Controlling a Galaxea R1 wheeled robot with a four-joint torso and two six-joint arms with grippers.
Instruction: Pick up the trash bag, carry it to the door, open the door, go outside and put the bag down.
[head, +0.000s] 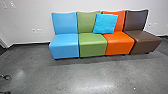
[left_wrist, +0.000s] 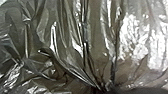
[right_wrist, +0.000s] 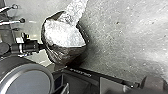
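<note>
Left wrist view, thin glossy film of the trash bag in sharp pleats, our left gripper's jaws drawn narrow on it, right wrist view, rounded bulk against mottled gray floor, our right jaws we cannot tell.

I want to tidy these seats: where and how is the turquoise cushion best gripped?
Probably by the middle of its top edge, from above and in front. The turquoise cushion leans on the green backrest and the orange one, lower edge by the seats, so behind and below look blocked; the top edge is uncovered.
</note>
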